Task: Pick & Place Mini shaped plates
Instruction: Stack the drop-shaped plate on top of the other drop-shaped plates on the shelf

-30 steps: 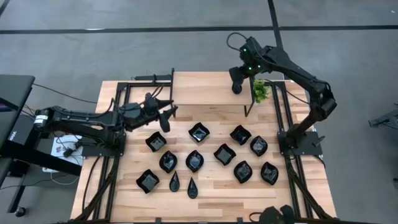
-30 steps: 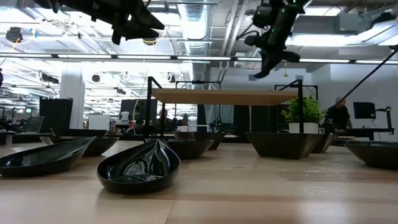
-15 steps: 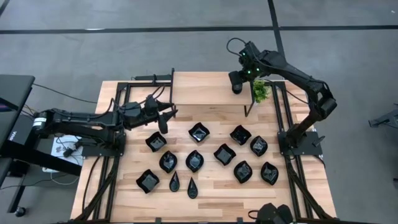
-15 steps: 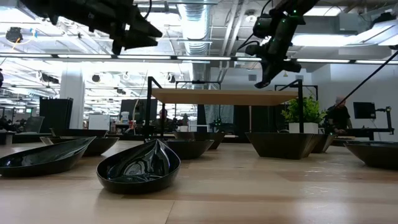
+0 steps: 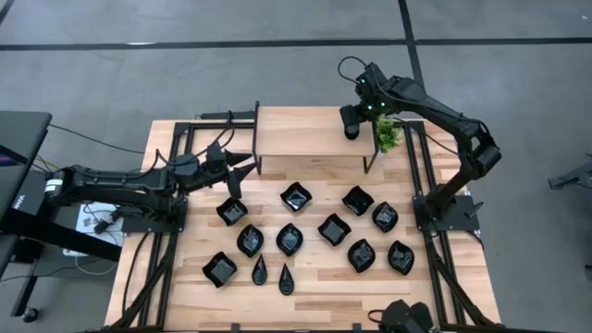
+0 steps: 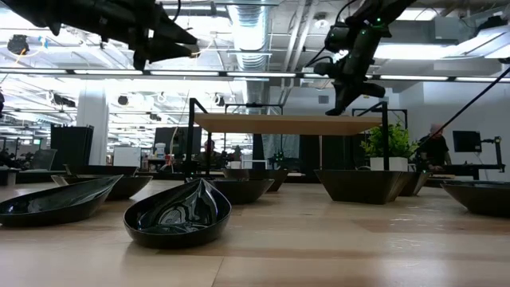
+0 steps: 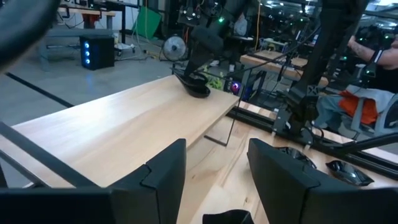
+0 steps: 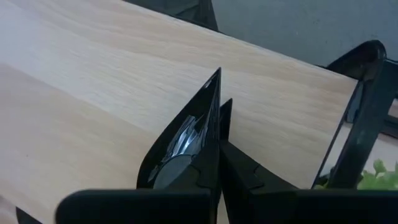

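Observation:
Several mini shaped plates point(image 5: 296, 196), glossy black, rest on their undersides across the wooden table point(image 5: 314, 277); the low view shows them close up point(image 6: 177, 215). My right gripper point(image 5: 351, 128) is shut on one more plate point(image 8: 183, 134) over the right end of a raised wooden shelf point(image 5: 296, 129). The left wrist view shows that plate point(image 7: 196, 88) from across the shelf. My left gripper point(image 7: 216, 152) stands open and empty, level, by the shelf's left end point(image 5: 236, 166), above the table. My right gripper pinches the plate's rim point(image 8: 211, 118) between its two fingers, coming slanting down from above. The plate shows edge-on along the fingers, with its pointed end point(image 8: 217, 73) past them. It hangs close over the shelf top; whether it touches the wood I cannot tell.
A small green plant point(image 5: 387, 136) stands just right of the shelf's right end, beside my right gripper. Black frame rails point(image 5: 185, 148) run along the table's left and right sides. The shelf's thin black legs point(image 6: 191, 135) stand on the table behind the plates.
My right gripper has sunk toward the shelf top with the plate still in its hold. My left gripper has drawn back a little toward the table's left edge and stays open.

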Robot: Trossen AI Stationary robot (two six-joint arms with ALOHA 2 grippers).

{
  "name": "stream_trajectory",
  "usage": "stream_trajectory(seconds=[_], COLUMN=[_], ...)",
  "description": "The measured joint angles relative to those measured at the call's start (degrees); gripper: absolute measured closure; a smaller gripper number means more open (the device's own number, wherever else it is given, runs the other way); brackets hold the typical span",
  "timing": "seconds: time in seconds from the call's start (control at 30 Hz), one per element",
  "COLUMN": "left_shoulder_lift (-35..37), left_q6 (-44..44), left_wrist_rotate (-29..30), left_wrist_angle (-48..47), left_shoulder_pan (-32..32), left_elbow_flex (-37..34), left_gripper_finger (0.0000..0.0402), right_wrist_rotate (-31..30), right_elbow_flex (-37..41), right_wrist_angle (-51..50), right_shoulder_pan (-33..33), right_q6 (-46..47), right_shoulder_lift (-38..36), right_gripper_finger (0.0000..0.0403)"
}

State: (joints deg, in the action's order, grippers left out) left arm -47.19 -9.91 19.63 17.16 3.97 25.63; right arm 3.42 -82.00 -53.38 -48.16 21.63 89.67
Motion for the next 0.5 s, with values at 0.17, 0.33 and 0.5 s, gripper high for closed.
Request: stream_trajectory(seconds=[0.17,0.33,0.5], left_shoulder_lift=[-0.07,-0.07,-0.07], left_q6=[0.0,0.0,0.17], left_wrist_rotate=[-0.02,-0.02,-0.02], left_wrist_angle=[0.0,0.03,0.03], left_shoulder_pan=[0.0,0.0,0.0], left_elbow_flex=[-0.15,-0.15,-0.15], left_gripper_finger=[0.0226,0.0225,0.0226], right_wrist_rotate=[-0.26,-1.75,-5.73], right_elbow_flex=[0.0,0.0,0.0], right_wrist_angle=[-0.14,-0.19,-1.87], right_shoulder_pan=[0.95,1.66,2.51], right_q6=[0.97,1.91,3.87], right_shoulder_lift=[0.0,0.0,-0.04], right_gripper_finger=[0.0403,0.0403,0.0403])
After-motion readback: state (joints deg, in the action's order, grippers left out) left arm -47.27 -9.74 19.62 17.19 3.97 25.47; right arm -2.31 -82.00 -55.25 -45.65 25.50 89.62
